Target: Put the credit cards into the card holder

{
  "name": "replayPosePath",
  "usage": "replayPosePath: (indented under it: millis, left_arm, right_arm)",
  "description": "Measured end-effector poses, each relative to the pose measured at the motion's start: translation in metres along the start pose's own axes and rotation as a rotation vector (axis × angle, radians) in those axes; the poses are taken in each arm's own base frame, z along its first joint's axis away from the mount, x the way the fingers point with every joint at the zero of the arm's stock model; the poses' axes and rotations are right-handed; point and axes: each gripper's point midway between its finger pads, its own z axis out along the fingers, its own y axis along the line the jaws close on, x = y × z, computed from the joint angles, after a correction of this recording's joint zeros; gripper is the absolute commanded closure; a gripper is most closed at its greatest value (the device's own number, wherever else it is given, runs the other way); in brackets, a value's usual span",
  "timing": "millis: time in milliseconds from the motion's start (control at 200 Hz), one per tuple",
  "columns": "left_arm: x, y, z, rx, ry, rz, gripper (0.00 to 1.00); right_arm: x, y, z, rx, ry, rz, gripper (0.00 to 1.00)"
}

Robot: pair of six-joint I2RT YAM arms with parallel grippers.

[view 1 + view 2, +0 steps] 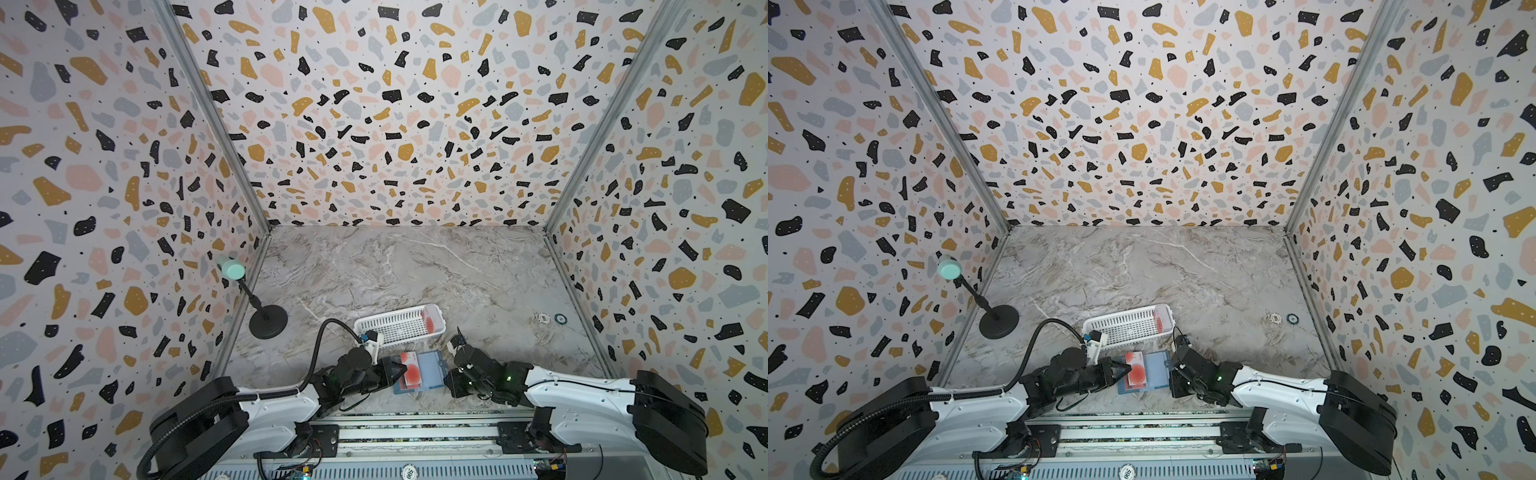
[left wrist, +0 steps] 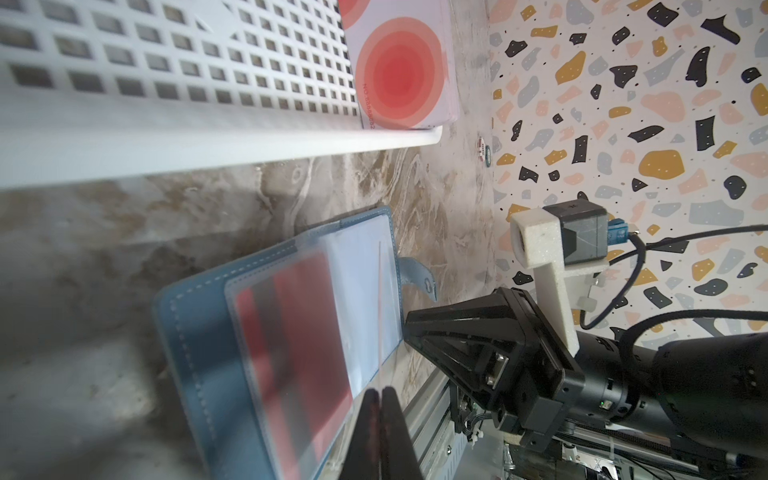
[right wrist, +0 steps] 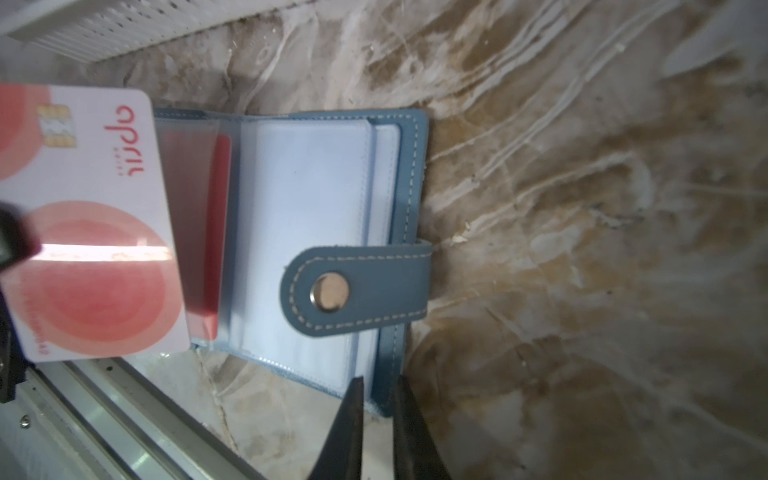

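The small slate-blue booklet-style card holder (image 1: 432, 370) is laid open near the front edge of the tabletop, about midway along it, just in front of the white slotted plastic basket (image 1: 390, 318). Further pale cards with red-orange circles (image 1: 432, 323) are left in the basket's right end. The left tool (image 2: 381, 391) is clamped shut on one thin pale credit card (image 3: 91, 249), held above the holder's left half, where a red card (image 3: 218, 224) is already seen inside a clear pocket. The right tool (image 3: 378, 380) is narrowly open at the cover's edge at the holder's corner nearest the front edge. From here, the held card could be stubbed against a pocket's lip, or pressed onto the filled pocket, if its tilt is misjudged, and it could be twisted in so thin a pinch. Should the cover be let slip, the holder could be shoved along the tabletop or folded shut. The snap tab (image 3: 353, 286), sticking up at the holder's right edge, could also be snagged.
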Motion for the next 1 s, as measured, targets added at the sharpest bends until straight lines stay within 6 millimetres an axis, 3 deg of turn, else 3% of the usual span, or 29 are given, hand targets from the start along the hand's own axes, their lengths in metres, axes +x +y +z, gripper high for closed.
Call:
replayPosePath:
  millis: [400, 996]
  left_arm:
    - [0.005, 0.017, 0.009, -0.051, 0.020, -0.017, 0.98]
    - [0.005, 0.019, 0.016, -0.042, 0.025, -0.057, 0.99]
  right_arm:
    - [0.000, 0.001, 0.003, 0.010, -0.008, -0.009, 0.85]
    - [0.000, 0.000, 0.003, 0.016, -0.015, -0.013, 0.85]
